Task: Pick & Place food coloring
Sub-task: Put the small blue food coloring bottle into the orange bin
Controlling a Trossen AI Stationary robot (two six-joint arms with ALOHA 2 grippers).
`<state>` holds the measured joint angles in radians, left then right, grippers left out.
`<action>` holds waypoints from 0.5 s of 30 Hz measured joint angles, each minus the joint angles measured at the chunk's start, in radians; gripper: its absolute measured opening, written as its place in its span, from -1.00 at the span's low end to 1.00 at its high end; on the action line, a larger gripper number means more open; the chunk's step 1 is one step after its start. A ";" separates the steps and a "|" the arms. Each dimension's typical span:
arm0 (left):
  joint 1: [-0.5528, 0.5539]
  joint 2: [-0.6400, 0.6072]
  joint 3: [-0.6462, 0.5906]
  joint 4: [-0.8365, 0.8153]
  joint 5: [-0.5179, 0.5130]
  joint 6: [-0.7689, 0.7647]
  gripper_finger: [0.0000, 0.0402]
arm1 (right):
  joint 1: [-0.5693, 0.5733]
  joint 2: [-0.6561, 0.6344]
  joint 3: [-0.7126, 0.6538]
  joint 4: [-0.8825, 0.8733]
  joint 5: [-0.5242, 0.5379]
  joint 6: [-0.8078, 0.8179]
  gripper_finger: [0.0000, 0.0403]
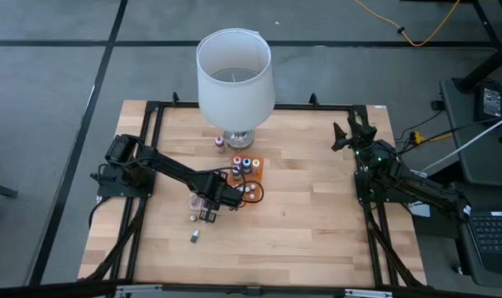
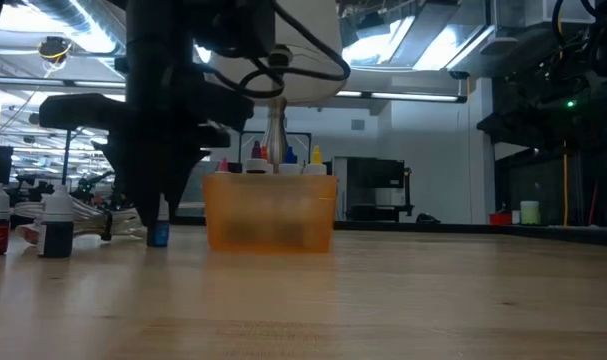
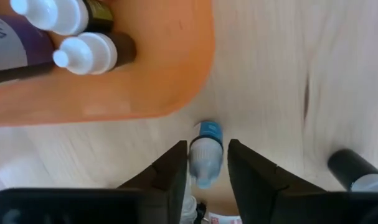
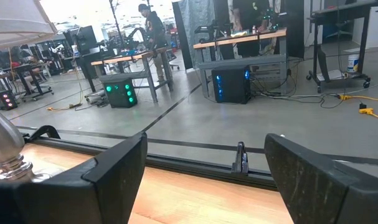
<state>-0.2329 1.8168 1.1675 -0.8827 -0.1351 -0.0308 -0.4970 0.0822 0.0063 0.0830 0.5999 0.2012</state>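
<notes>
Left end effector is down on the surface, fingers closing around a blue-labelled food coloring bottle just beside the orange tray; whether the grip is firm yet cannot be told. Several bottles already stand in the tray, but at least three others remain loose on the surface, so the task looks perhaps half done. The lamp stands behind the tray, and the right end effector waits wide open and empty at the far right edge.
</notes>
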 joint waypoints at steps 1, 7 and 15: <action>0.000 0.000 0.000 -0.004 0.002 0.000 -0.50 | 0.000 0.000 0.000 0.000 0.000 0.000 0.61; 0.000 -0.014 0.000 -0.011 0.003 0.000 -0.67 | 0.000 0.000 0.000 0.000 0.000 0.000 0.61; 0.000 -0.080 0.000 -0.044 0.029 -0.035 -0.64 | 0.000 0.000 0.000 0.000 0.000 0.000 0.61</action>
<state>-0.2325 1.7371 1.1675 -0.9262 -0.1061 -0.0660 -0.4971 0.0822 0.0063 0.0830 0.5999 0.2012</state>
